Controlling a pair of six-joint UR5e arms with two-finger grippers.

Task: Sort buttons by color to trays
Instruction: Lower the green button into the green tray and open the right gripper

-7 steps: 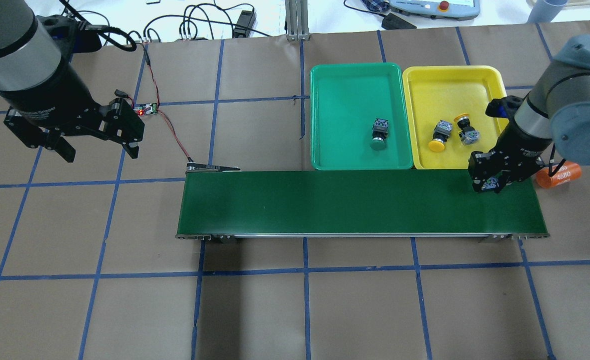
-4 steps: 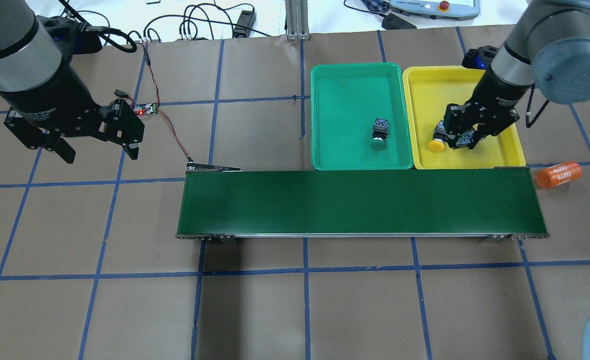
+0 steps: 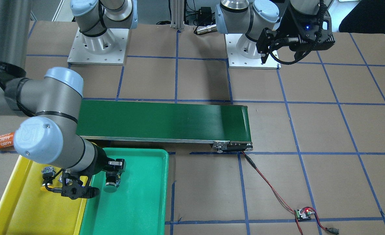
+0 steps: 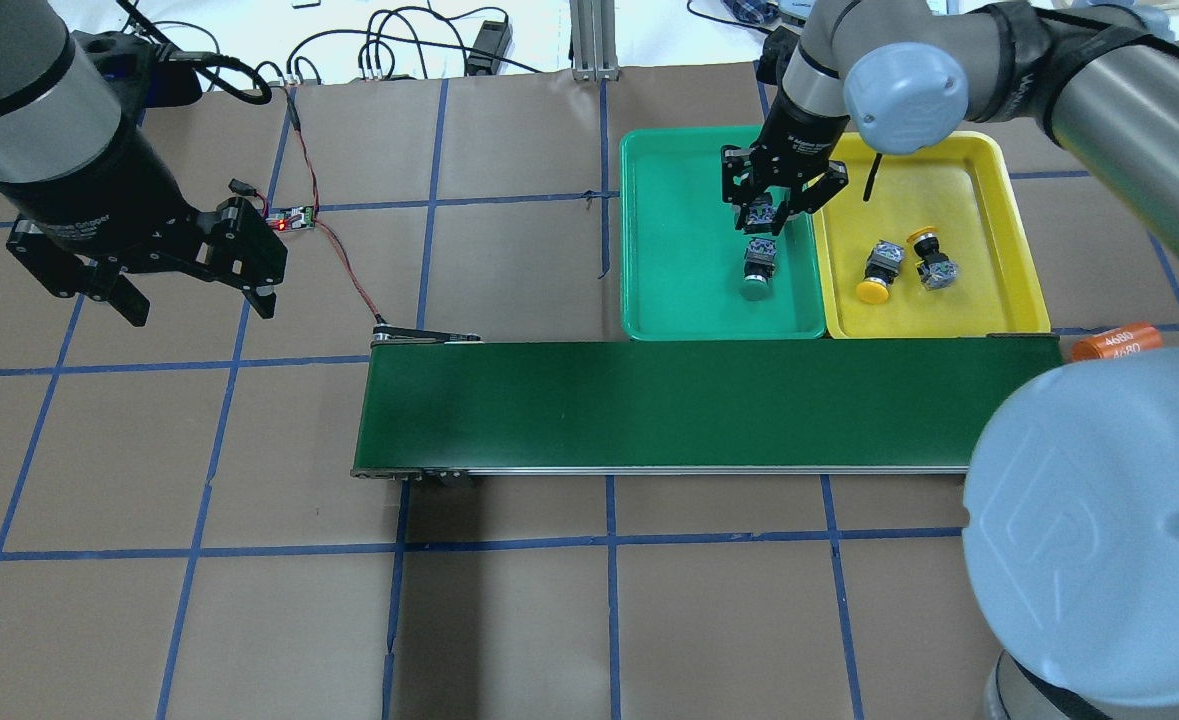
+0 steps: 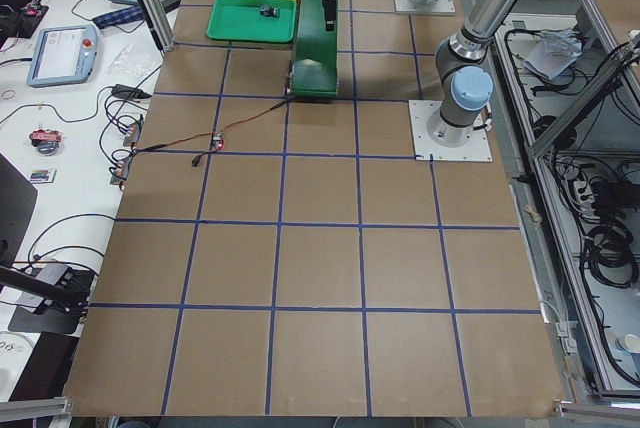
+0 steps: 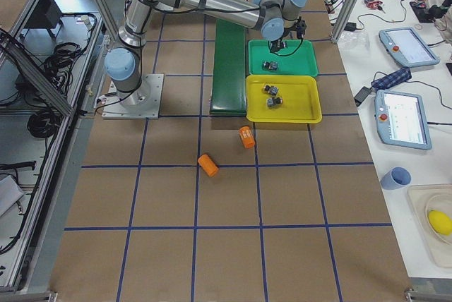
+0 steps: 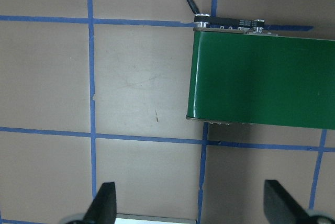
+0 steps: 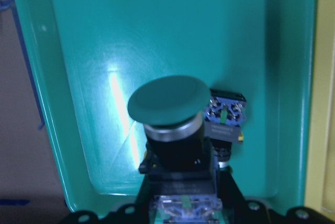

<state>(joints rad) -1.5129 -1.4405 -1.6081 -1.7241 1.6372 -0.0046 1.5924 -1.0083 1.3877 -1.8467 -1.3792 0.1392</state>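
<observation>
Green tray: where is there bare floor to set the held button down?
Bare: the left half of the green tray, from its left wall across to the lying green button. Crowded: the right side by the yellow tray, where the right gripper hangs with the held button close to the lying one.

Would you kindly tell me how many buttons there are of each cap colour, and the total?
Green caps: 2, the lying button in the green tray and the held button in the right hand above that tray.
Yellow caps: 2, the nearer yellow button and the farther yellow button, counted from the green tray, both in the yellow tray.
Total: 4 buttons.
</observation>
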